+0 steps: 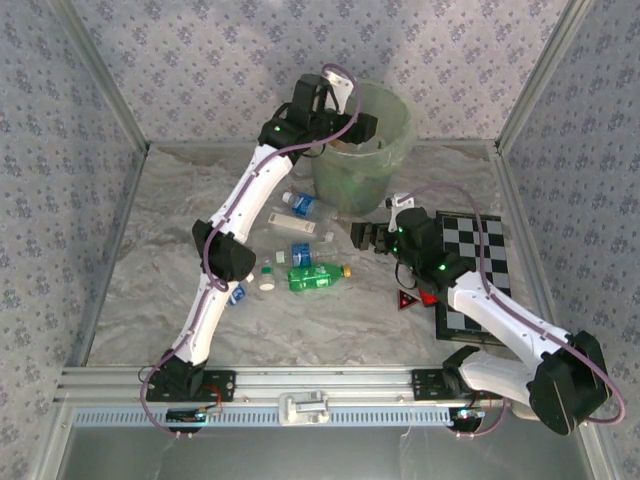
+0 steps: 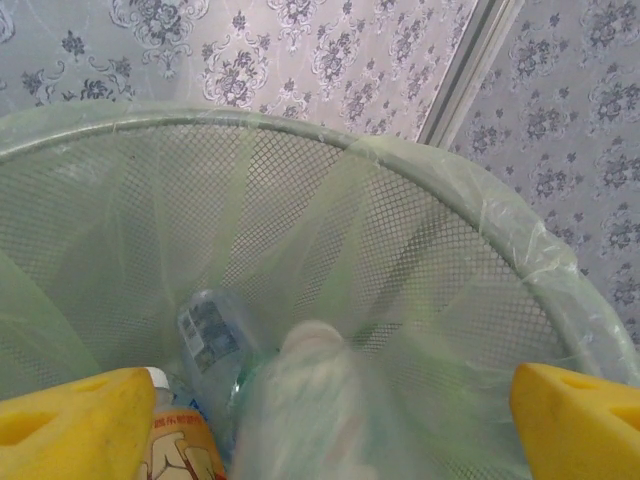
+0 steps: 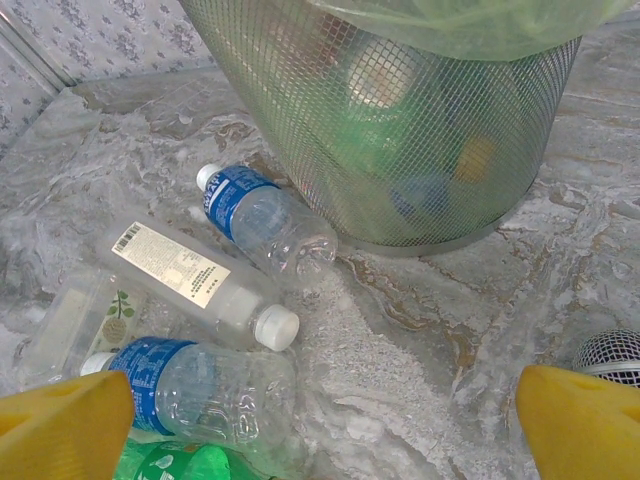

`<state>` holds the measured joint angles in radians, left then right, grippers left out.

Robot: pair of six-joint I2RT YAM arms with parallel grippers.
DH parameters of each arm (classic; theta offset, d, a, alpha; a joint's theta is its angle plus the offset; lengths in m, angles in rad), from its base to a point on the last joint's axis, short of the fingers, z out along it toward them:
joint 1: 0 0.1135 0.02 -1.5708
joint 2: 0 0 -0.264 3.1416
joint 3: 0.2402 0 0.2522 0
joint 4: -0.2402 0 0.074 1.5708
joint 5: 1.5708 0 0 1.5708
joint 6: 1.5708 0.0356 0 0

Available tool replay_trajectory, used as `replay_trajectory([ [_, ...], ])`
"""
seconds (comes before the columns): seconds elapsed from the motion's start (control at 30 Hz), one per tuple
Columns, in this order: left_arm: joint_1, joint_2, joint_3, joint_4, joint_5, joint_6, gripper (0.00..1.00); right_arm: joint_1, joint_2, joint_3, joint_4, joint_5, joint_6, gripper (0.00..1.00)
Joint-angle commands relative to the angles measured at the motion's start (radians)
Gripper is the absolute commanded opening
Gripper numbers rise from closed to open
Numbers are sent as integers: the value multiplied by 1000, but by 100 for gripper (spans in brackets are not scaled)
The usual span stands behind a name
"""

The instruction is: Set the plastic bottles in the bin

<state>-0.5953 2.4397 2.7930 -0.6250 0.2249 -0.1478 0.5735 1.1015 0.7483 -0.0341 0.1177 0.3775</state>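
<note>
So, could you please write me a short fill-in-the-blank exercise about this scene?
The left gripper hangs open over the ____. The bottle lying nearest it has a ____ label. The fingers of the right gripper are ____. The green bottle on the table lies on its ____.
Missing: bin; blue; yellow; side.

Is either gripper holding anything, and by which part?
Nothing is held. The left gripper is open over the bin, a blurred bottle loose between its fingers; the right gripper is open above bottles on the table.

The marbled table (image 1: 140,300) bears the bin (image 1: 350,185), scattered plastic bottles (image 1: 315,276), a checkerboard (image 1: 482,262) and a red triangle (image 1: 405,301).
</note>
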Motion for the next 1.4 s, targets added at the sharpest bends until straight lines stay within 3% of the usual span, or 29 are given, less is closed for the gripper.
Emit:
replay_trajectory([
  [0.0,5,-55,4,17,16,0,95,-5,-17,-4,-17,24,6,100],
  [0.07,3,-84,2,-14,14,6,99,-6,-10,-1,-14,22,6,100],
  [0.23,1,-195,-100,-42,9,8,100,-6,26,12,0,1,10,100],
  [0.4,-5,-439,-534,182,-8,9,100,-5,75,41,6,-41,9,100],
  [0.57,-1,-712,-1030,464,-153,4,100,0,128,67,17,-100,-2,100],
  [0.87,62,-1035,-1644,659,-398,-157,100,52,278,152,7,-231,-30,100],
  [1.1,136,-1213,-1944,645,-515,-309,100,143,396,259,-74,-283,-88,100],
  [1.37,220,-1352,-2122,658,-565,-445,100,239,506,339,-171,-328,-169,100],
])
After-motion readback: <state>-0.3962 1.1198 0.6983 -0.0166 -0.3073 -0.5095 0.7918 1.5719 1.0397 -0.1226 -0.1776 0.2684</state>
